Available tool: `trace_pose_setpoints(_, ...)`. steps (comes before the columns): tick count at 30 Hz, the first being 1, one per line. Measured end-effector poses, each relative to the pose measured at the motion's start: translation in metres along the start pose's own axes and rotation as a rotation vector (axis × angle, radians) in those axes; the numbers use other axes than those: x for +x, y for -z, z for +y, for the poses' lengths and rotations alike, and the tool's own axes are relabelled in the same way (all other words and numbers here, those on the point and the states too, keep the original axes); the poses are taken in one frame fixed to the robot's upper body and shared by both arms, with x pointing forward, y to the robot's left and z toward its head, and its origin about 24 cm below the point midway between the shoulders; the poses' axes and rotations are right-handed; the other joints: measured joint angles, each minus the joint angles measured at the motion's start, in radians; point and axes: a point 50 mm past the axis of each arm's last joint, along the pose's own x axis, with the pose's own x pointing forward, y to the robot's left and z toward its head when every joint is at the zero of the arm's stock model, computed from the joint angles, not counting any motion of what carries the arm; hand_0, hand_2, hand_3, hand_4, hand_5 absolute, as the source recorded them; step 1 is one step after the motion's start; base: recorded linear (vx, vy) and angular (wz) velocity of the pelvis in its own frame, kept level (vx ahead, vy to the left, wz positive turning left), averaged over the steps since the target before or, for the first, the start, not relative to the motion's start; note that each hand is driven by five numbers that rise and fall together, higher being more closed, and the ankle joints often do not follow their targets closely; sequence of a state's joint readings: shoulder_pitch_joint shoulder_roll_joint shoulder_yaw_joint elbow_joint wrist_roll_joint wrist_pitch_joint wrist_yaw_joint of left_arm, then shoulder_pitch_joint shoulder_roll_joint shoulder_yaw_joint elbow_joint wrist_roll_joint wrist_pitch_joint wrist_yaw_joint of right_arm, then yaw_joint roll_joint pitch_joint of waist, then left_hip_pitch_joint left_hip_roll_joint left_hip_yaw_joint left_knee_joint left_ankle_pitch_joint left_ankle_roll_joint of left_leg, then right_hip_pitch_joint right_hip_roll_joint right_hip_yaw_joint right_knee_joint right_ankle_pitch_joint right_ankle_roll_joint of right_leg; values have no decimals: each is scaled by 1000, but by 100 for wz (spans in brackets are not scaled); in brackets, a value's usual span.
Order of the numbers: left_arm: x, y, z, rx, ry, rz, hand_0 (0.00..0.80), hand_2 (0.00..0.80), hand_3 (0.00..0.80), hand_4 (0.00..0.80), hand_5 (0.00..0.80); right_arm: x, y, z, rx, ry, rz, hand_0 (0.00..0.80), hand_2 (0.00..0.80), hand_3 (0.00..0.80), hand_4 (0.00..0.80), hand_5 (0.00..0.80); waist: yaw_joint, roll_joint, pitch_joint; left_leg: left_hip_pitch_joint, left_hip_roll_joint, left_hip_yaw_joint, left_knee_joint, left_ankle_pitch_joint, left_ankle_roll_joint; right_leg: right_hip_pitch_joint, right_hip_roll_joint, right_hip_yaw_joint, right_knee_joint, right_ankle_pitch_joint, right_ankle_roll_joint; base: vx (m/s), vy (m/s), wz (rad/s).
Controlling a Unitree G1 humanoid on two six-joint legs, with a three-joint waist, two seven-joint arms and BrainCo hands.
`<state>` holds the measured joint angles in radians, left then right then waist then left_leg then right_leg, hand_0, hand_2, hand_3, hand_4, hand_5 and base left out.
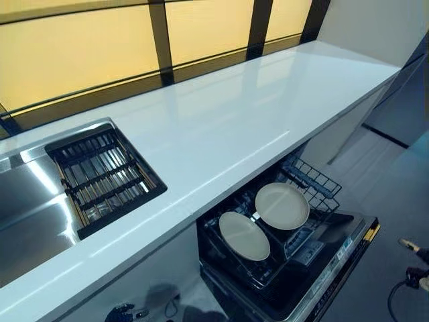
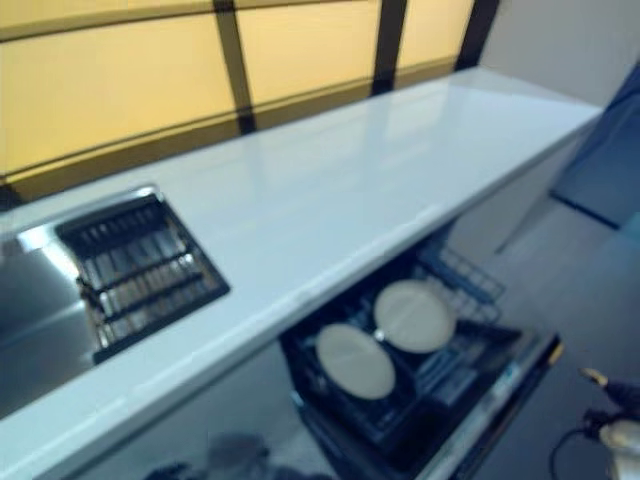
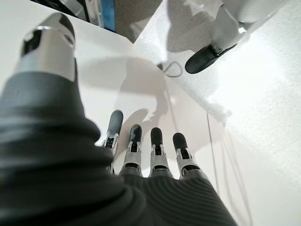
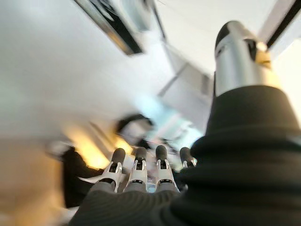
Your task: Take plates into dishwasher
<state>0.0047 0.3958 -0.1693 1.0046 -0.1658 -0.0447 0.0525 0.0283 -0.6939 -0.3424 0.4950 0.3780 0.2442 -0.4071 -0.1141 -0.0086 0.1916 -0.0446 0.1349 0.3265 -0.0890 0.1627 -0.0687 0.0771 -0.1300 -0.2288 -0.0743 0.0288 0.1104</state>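
Note:
Two pale round plates stand side by side in the lower rack of the open dishwasher under the counter, one nearer and one farther. They also show in the right eye view, the nearer and the farther. My left hand shows in the left wrist view with straight fingers, empty, low beside a white cabinet front and the floor. My right hand shows in the right wrist view with straight fingers, empty.
A long white counter runs above the dishwasher, with a window behind it. A steel sink with a dark drying rack is set in at the left. The dishwasher door hangs open toward the floor.

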Motion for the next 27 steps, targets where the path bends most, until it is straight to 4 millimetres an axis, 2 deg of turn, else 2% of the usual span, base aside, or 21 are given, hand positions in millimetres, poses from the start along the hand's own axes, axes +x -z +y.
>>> trace_pose_setpoints(3, -1, 5, -1, 6, 3, 16, 0, 0, 0, 0, 0, -2, 17, 5, 77, -16, 84, 0, 0, 0, 0, 0, -4, 14, -11, 11, 0, 0, -1, 0, 0, 12, 0, -1, 0, 0, 0, 13, -7, 0)
trace_pose_setpoints(6, -2, 8, -3, 22, 10, 23, 0, 0, 0, 0, 0, -5, 37, 13, 211, -42, 190, 0, 0, 0, 0, 0, -3, 41, -26, 16, -3, -4, -1, 0, 0, 19, -3, -4, 1, -1, 0, -13, 15, 2)
trace_pose_setpoints(10, -2, 9, -10, 62, 35, 26, 0, 0, 0, 0, 0, -6, 45, 17, 336, -51, 252, 0, 0, 0, 0, 0, -2, 84, -30, 15, -12, -12, -1, 2, 3, 14, -13, -11, 15, -8, 9, -82, 100, 7)
trace_pose_setpoints(12, -2, 8, -19, 65, 58, 20, 0, 0, 0, 0, 0, -5, 42, 20, 430, -74, 258, 0, 0, 0, 0, 0, -4, 132, -15, 14, -25, -14, -1, 1, 6, -2, -31, -13, 43, -18, 15, -76, 156, 6)
trace_pose_setpoints(13, -2, 7, -22, 75, 69, 15, 0, 0, 0, 0, 0, -4, 40, 21, 450, -80, 256, 0, 0, 0, 0, 0, -5, 146, -7, 12, -30, -15, -1, 0, 7, -6, -37, -13, 53, -24, 18, -71, 162, 5)
trace_pose_setpoints(14, -1, 5, -27, 71, 79, 10, 0, 0, 0, 0, 0, -4, 39, 23, 478, -88, 262, 0, 0, 0, 0, 0, -3, 177, -3, 7, -38, -15, -1, -1, 8, -18, -48, -13, 67, -28, 23, -78, 187, 6)
trace_pose_setpoints(16, -1, 2, -34, 60, 91, 4, 0, 0, 0, 0, 0, -3, 34, 27, 516, -110, 260, 0, 0, 0, 0, 0, -5, 208, 11, -4, -50, -16, 0, -1, 8, -41, -63, -12, 96, -37, 30, -52, 131, 6)
trace_pose_setpoints(17, -1, 0, -40, 55, 106, -6, 0, 0, 0, 0, 0, -2, 30, 30, 540, -121, 259, 0, 0, 0, 0, 0, -5, 236, 23, -7, -60, -17, 3, 0, 8, -50, -76, -11, 117, -42, 33, -26, 62, 7)
trace_pose_setpoints(21, -1, -4, -48, 44, 126, -27, 0, 0, 0, 0, 0, 0, 27, 36, 564, -154, 264, 0, 0, 0, 0, 0, 3, 279, 44, -24, -77, -18, 4, -1, 8, -107, -107, -12, 194, -80, 42, -28, 88, 4)
trace_pose_setpoints(27, 0, -8, -48, 34, 123, -46, 0, 0, 0, 0, 0, 6, 16, 35, 570, -170, 210, 0, 0, 0, 0, 0, 14, 297, 93, -38, -90, 1, 6, 3, 13, -189, -150, -17, 318, -127, 45, -43, 27, -9)
